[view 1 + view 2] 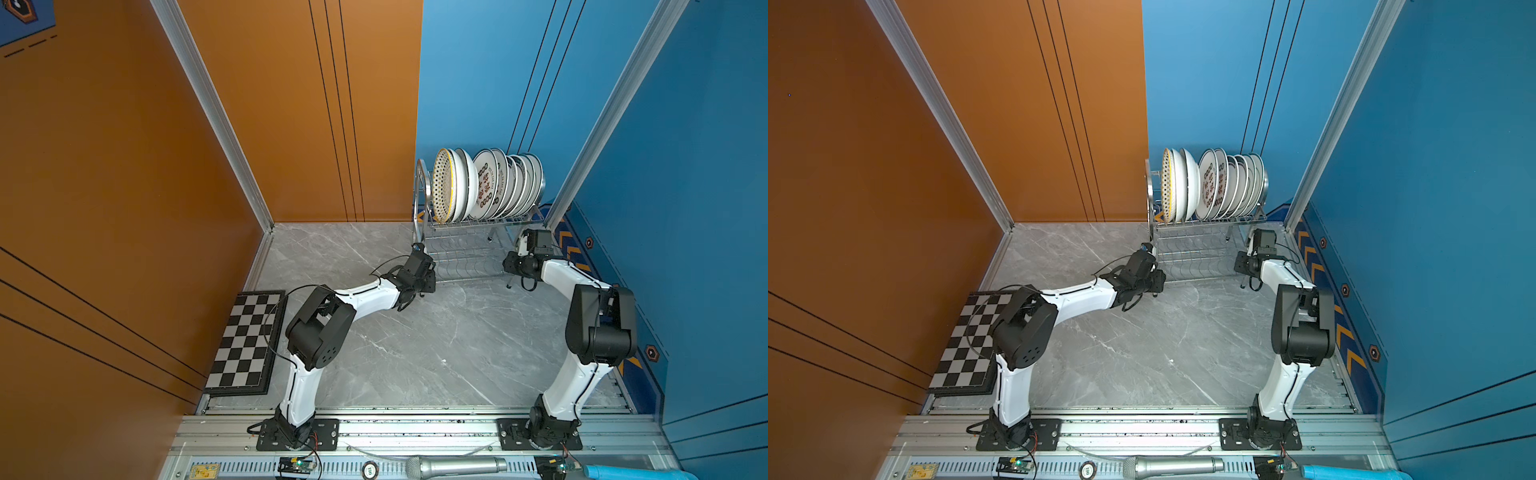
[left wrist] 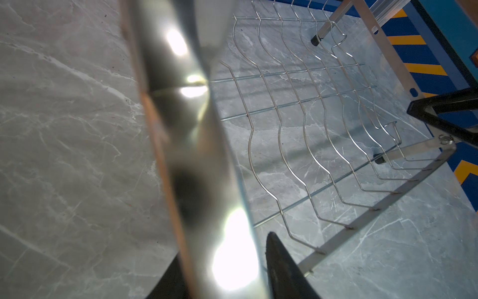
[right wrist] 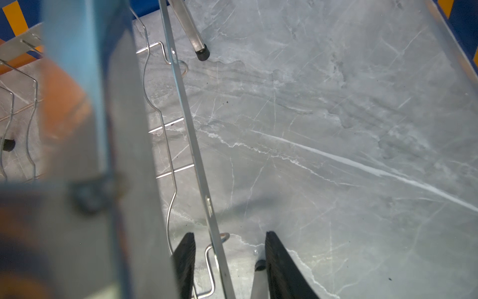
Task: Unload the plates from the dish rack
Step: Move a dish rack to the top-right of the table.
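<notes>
"Left wrist view first. What's the risk?"

"Left gripper (image 2: pixel 225 259) has its fingers (image 2: pixel 282 271) either side of the shiny end tube (image 2: pixel 186 129) of the dish rack (image 1: pixel 461 254), very close. Can't tell if they're pinching it or just loose around it. If that arm pulls off sideways while pinching, I'd say the whole rack drags."

"Loaded?"

"Fully. The plates (image 1: pixel 486 185) all stand on edge in the upper tier, packed and leaning. Lower tier is bare, and there are none on the desk (image 1: pixel 415 345) yet. It looks top-heavy, so a tug low down could rock it and knock plates together."

"Right side?"

"Right gripper (image 3: pixel 229 234) is spread open. It straddles the thin flat rail (image 3: pixel 191 139) at the rack's other end, gap on both sides, holding nothing. A finger could hook that rail on the way up. It's also tight to the blue wall (image 1: pixel 665 166)."

"Poses?"

"In a top view, left arm (image 1: pixel 365 297) has its elbow folded up beside the chequered board (image 1: pixel 245 336). Its forearm stretches across to the nearer rack end, wrist tipped down. Right arm (image 1: pixel 561 274) has its elbow high, forearm straight ahead, wrist turned in and down. Both grippers sit low, beside the lower tier and below the plates. Neither looks placed for a plate rim."
</notes>
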